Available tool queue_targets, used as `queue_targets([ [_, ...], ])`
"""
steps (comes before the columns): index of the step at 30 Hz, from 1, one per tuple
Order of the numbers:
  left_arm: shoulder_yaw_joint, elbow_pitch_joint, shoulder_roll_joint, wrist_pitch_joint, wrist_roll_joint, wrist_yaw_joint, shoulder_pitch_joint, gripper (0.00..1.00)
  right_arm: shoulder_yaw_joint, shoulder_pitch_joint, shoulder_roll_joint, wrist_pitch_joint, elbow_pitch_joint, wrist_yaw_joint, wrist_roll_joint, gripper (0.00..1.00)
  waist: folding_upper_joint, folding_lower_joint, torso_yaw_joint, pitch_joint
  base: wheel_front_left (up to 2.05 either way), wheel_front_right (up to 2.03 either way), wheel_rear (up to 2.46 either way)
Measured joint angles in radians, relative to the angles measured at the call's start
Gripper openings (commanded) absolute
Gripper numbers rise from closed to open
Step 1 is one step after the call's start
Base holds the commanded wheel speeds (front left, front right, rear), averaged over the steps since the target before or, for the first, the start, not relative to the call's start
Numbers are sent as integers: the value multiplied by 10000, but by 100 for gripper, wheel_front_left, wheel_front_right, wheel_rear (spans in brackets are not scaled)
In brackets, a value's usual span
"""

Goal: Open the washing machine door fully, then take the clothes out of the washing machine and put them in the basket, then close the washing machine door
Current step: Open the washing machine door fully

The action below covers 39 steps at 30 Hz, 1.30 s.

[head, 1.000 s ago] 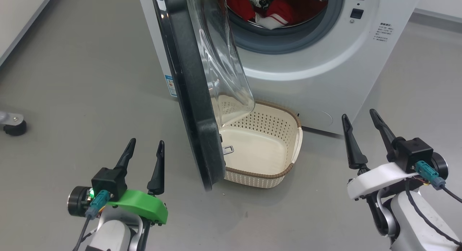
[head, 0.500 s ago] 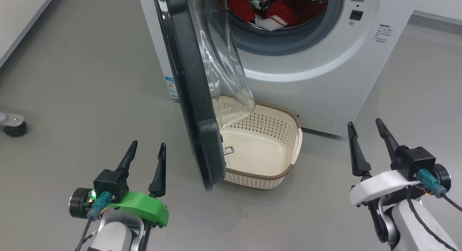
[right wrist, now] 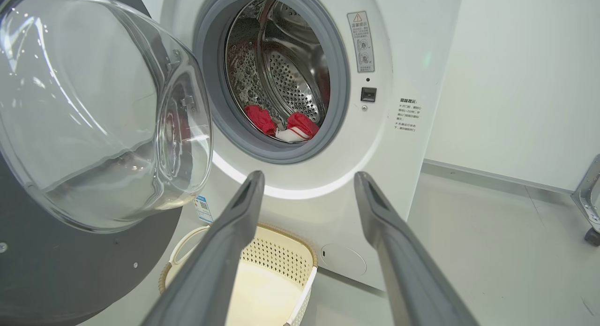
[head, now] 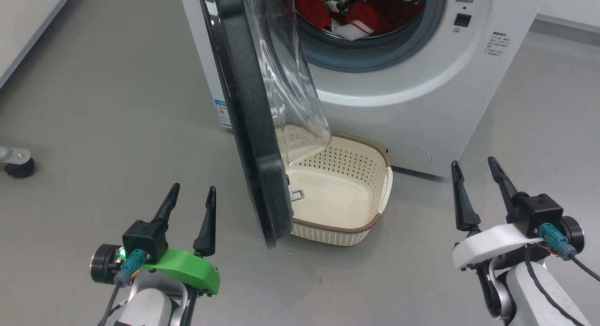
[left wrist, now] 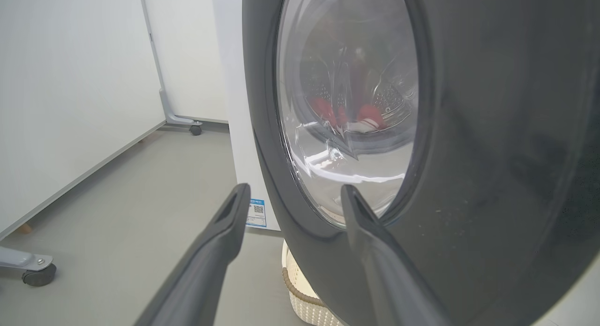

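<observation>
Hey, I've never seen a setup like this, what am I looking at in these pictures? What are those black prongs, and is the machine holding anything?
It is a wheeled robot with two arms. One picture comes from a camera on its head, looking down. The paired black prongs are its left gripper and right gripper, both open and empty. The other two pictures come from a camera on each wrist, looking along that arm's prongs. Ahead stands a white washing machine, its round door swung partly open. Red and white clothes lie in the drum. A cream basket stands empty on the grey floor before the machine, partly hidden by the door.
</observation>
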Motion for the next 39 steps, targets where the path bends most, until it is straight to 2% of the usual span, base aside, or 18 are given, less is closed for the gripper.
queue_targets([
  [1, -4, 0, 2, 0, 0, 0, 0, 46, -13, 3, 15, 0, 2, 8, -29, 100, 0, 0, 2, 0, 0, 0, 0],
  [2, 0, -4, 2, 0, 2, 0, 0, 30, -23, 5, 31, 0, 15, 13, -38, 100, 0, 0, 4, -7, 0, 0, 0],
  [3, 0, -13, 6, 0, 4, 0, 0, 6, -35, 22, 46, 0, 17, 15, -48, 100, 0, 0, 2, -12, 0, 0, 0],
  [4, -2, -17, 6, 0, 6, 0, 0, 0, -50, 39, 59, 0, 17, 27, -71, 100, 0, 0, 3, -13, 0, 0, 0],
  [15, 207, -445, 48, 0, 98, 44, -7, 0, -261, 105, 226, 0, 56, 117, -280, 100, 0, 0, -9, 15, 0, 0, 0],
  [21, 489, -1580, 96, 0, 295, 132, -213, 0, -376, 107, 263, 0, 59, 205, -447, 100, 0, 0, 12, 7, 0, 0, 0],
  [29, 608, -3948, 115, -48, 876, 119, -1010, 0, -497, 114, 385, 0, 77, 372, -556, 100, 0, 0, 24, -62, 0, 0, 0],
  [34, 4, -5149, 107, -58, 1206, -153, -1256, 0, -568, 140, 499, 0, 79, 378, -619, 100, 0, 0, 6, -86, 0, 0, 0],
  [39, -1158, -5471, 94, -58, 1383, -665, -1225, 0, -571, 142, 610, 0, 98, 468, -662, 100, 0, 0, -45, -85, 0, 0, 0],
])
